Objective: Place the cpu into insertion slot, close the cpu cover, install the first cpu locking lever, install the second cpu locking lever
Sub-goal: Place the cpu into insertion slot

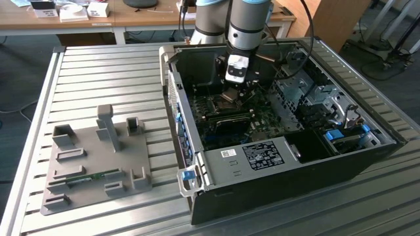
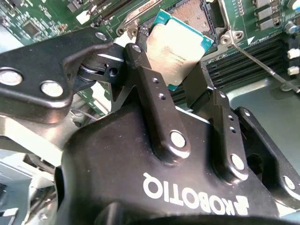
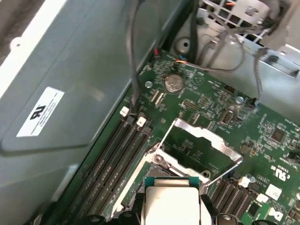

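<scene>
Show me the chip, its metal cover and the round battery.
chip [image 2: 180, 47]: second wrist view, on its silvery top face.
cover [image 3: 209, 138]: first wrist view, on its silvery frame edge.
round battery [image 3: 174, 83]: first wrist view, on its centre.

This is a robotics lab or test workshop, not a home. A ribbed aluminium worktop [image 1: 98, 69] runs across the exterior view, and a grey industrial robot arm [image 1: 248, 24] stands over it at top centre. On the right of the frame a desktop computer case [image 1: 288, 182] lies open on its side. Its green motherboard [image 3: 262, 131] is bare in the first wrist view. At lower left sits a grey fixture plate [image 1: 98, 162] with moulded holders. A wooden desk [image 1: 131, 17] along the top edge carries small boxes [image 1: 72, 12]. At upper right, cables [image 1: 384, 56] trail over a grey floor [image 1: 16, 78].
</scene>
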Motion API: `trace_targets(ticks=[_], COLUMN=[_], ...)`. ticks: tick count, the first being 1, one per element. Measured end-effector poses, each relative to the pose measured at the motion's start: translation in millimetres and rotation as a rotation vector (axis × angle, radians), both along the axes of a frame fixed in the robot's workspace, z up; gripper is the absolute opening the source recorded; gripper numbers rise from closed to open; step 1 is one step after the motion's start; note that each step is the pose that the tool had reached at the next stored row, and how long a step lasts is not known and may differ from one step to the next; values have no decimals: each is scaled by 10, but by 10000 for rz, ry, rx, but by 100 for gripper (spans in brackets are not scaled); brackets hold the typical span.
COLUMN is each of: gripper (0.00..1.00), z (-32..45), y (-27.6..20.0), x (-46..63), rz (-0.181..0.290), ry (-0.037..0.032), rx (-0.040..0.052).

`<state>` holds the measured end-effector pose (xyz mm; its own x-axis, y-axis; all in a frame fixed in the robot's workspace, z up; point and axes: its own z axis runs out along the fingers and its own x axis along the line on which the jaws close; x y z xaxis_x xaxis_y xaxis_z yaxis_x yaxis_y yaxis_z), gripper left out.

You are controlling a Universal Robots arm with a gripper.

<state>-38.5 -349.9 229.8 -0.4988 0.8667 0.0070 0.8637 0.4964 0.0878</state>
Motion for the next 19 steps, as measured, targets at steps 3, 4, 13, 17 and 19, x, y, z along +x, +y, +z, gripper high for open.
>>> trace_targets(ticks=[3, 4, 13, 17, 19], gripper=[54, 54, 54, 54, 54], z=[0, 0, -1, -3, -4], y=[0, 0, 0, 0, 0], x=[0, 0, 0, 0, 0], rz=[-173, -173, -339, -1018, -1378], ry=[1, 1, -1, 0, 0], rx=[0, -1, 0, 1, 0])
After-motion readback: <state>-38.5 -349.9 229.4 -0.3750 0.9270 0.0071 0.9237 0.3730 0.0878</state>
